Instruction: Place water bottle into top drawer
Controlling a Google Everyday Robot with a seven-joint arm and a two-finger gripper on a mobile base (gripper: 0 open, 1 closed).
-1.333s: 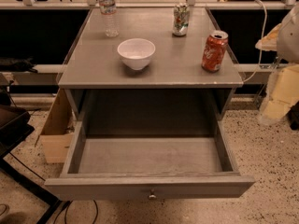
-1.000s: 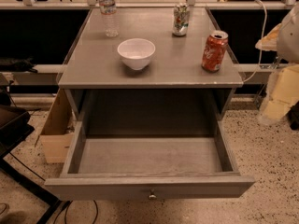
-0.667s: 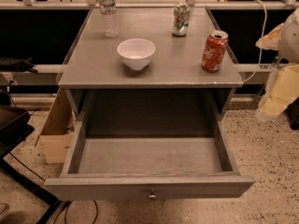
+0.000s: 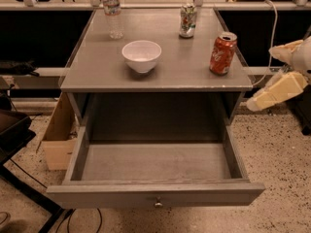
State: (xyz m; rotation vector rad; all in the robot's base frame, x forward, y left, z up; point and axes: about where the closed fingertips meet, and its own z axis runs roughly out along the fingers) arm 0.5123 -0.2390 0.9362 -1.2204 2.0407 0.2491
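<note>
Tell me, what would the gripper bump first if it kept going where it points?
The gripper, right of the cabinet, points down and left. It would likely bump the right edge of the cabinet top first, though depth is unclear. The water bottle is nowhere near that line.

The hand [image 4: 276,90], right of the cabinet [image 4: 97,69], has swung slightly leftward.

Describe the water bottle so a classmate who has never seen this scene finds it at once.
Look at the grey cabinet top above the open top drawer, back left corner, far from the gripper off the right side. The water bottle stands there: clear, white-capped, taller than the red can, green-white can and white bowl.
</note>
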